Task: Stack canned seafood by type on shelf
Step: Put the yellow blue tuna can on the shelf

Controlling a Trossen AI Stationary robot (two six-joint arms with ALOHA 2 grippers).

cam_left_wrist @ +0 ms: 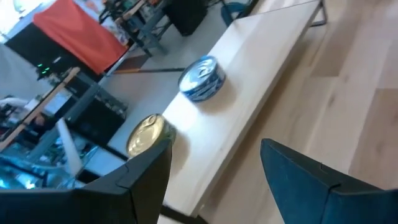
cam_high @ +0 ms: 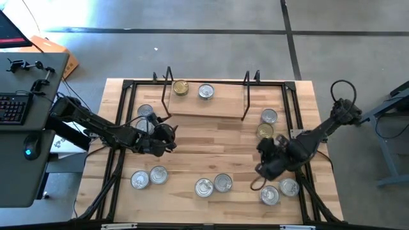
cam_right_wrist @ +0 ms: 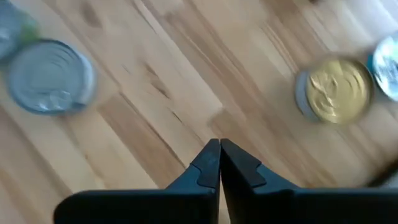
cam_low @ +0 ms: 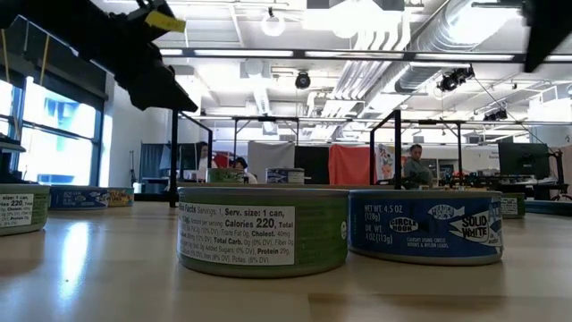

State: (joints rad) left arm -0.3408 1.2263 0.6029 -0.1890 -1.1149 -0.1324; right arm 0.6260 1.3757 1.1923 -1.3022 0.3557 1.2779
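Two tins on the shelf (cam_high: 204, 105)

My left end effector (cam_left_wrist: 214, 171) is hovering spread and empty; my right end effector (cam_right_wrist: 220, 163) is hanging pressed together over the worktop (cam_high: 211, 150).

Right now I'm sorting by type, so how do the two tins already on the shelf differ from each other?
The gold-lidded tin has a gold top, while the silver-lidded tin has a shiny silver one. In the left wrist view the silver-lidded tin shows a blue label; the gold-lidded tin's side is hidden behind a finger. Seen from above, the gold-lidded tin sits nearer the shelf's left end. Both are short, round, upright and standing apart.
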